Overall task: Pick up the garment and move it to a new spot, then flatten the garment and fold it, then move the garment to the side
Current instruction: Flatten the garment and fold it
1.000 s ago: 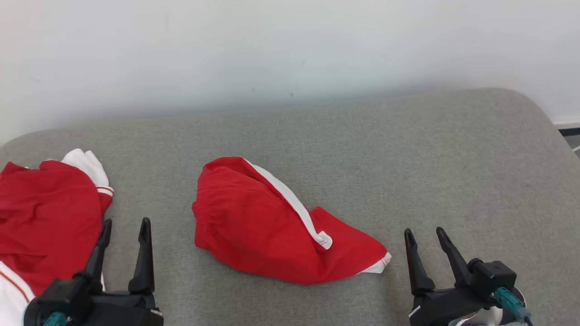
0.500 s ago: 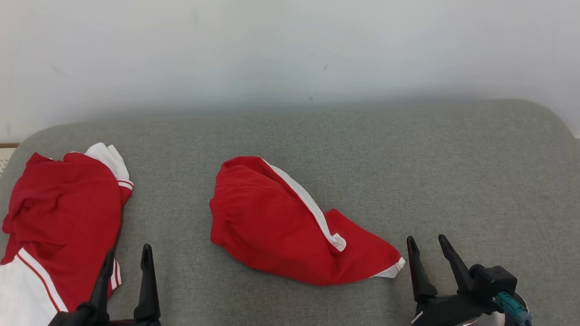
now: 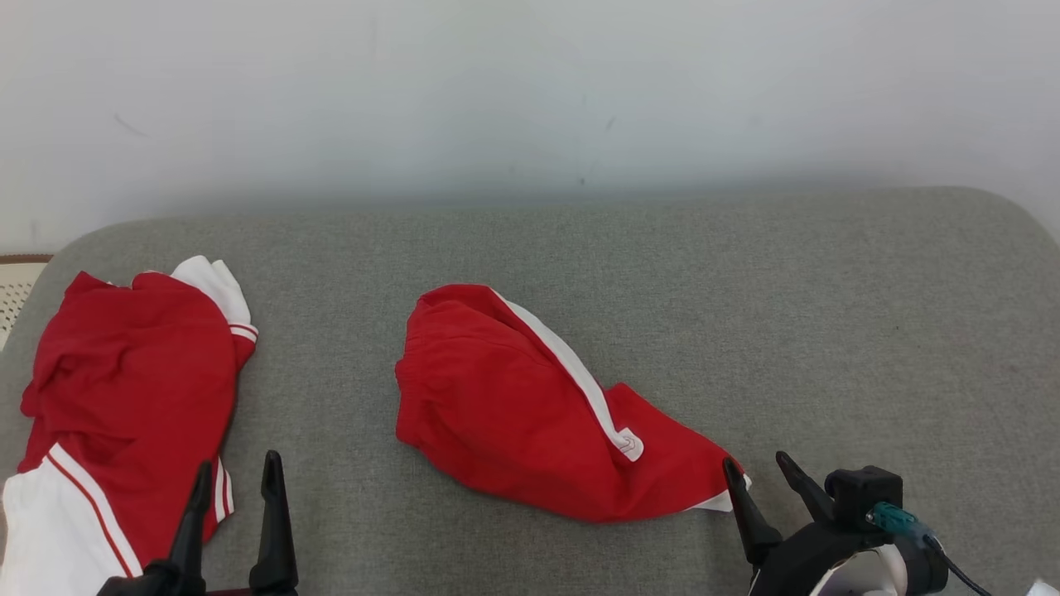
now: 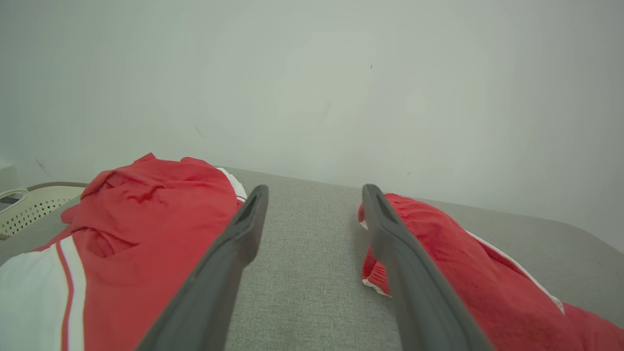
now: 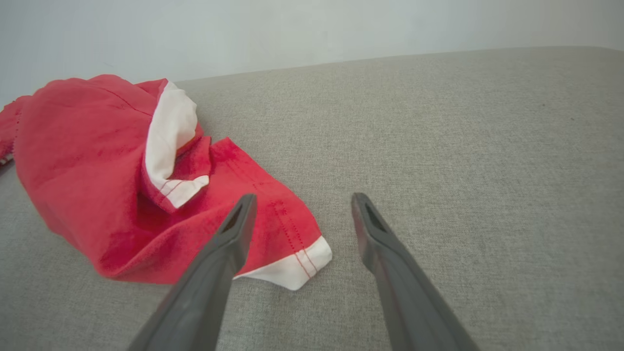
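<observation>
A crumpled red garment (image 3: 513,414) with a white side stripe lies in the middle of the grey padded surface (image 3: 828,314). Its white-hemmed corner points to my right gripper (image 3: 755,462), which is open with its left fingertip just over that hem. The right wrist view shows the garment (image 5: 87,161) to the left of the open gripper (image 5: 303,197), the hem between the two fingers. My left gripper (image 3: 236,463) is open and low at the near left. In the left wrist view the gripper (image 4: 315,190) points at bare surface, with the garment (image 4: 438,253) to its right.
A second red and white garment (image 3: 124,389) (image 4: 146,219) lies bunched at the surface's left end, also to the left of the left gripper's fingers. A white perforated basket (image 3: 12,290) (image 4: 29,209) stands past the left edge. A pale wall (image 3: 530,99) runs behind.
The head camera has shifted, so the whole scene sits further right. The right gripper has come left, closer to the garment's white-hemmed corner. The left gripper sits lower in the picture. Both stay open.
</observation>
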